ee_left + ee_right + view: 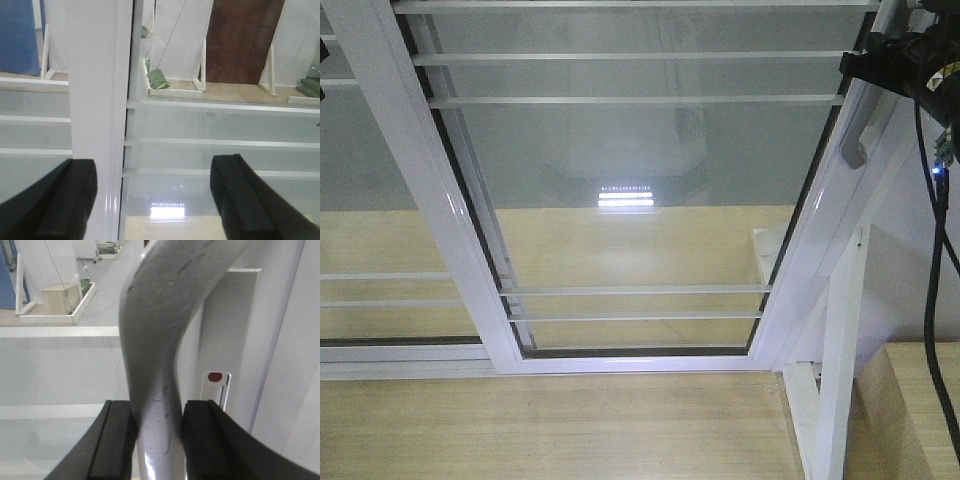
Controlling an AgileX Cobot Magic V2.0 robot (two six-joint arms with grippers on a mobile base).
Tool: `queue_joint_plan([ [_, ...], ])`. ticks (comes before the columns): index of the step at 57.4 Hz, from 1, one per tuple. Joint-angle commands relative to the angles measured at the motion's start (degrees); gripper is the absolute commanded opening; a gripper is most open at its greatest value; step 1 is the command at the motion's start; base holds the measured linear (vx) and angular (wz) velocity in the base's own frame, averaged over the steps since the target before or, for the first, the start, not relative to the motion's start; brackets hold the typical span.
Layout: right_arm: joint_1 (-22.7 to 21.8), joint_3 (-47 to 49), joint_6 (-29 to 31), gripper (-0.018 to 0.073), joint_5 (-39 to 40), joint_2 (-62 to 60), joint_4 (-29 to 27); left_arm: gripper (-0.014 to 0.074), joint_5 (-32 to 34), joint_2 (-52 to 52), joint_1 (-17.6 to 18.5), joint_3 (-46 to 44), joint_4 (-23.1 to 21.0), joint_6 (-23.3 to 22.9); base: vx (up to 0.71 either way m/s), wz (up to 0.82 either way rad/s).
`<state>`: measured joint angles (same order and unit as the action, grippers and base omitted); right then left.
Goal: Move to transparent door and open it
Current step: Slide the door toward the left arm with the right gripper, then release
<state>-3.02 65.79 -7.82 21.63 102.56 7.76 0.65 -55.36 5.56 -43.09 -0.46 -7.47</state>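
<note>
Nearest, in the right wrist view, the right hand (157,440) is clamped on the curved grey handle (150,340). Its two black fingers (117,440) press the bar from the left and from the right, and no gap is visible. The handle is smooth metal with small scratches, so I judge it stiff but a little slippery. A hold on the straighter part below the bend, as here, looks safer than one on the bend itself.

The left hand (152,200) holds nothing. Its fingers stand wide apart, close before the white frame (95,100) and the glass, but I cannot tell if they touch it.

The transparent door (640,220) fills the middle of the front view, directly before the robot. Its handle is on the right edge, near the top of the picture. It is a tall glass panel in a glossy white frame, with thin white bars across. Just beside it on the left is a similar barred panel (380,300), and on the right stands a bare white post (842,340).

The door looks heavy and rigid, and the glass is fragile, so I think the force should go only through the handle, slowly and steadily. I cannot tell for sure whether it slides or swings.

Farther, through the glass, there are a wooden floor (240,92), a brown board (240,40) and green objects (159,79).
</note>
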Motion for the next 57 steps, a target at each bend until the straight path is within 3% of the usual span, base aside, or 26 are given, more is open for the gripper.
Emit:
queue_joint_plan([
  [1,0.46,1.86,-2.67,0.0064,3.94,-3.29,0.25,0.0591,4.90,0.67,0.19,-2.22,-0.21,0.05,0.00,0.00],
  [10,2.67,1.86,-2.70,-0.0008,4.23,-3.29,0.35,0.0591,4.90,0.67,0.19,-2.22,-0.21,0.05,0.00,0.00],
  [57,15.32,1.86,-3.08,-0.0005,4.84,-3.29,3.21,0.0591,3.38,0.67,0.19,-2.22,-0.21,0.05,0.00,0.00],
])
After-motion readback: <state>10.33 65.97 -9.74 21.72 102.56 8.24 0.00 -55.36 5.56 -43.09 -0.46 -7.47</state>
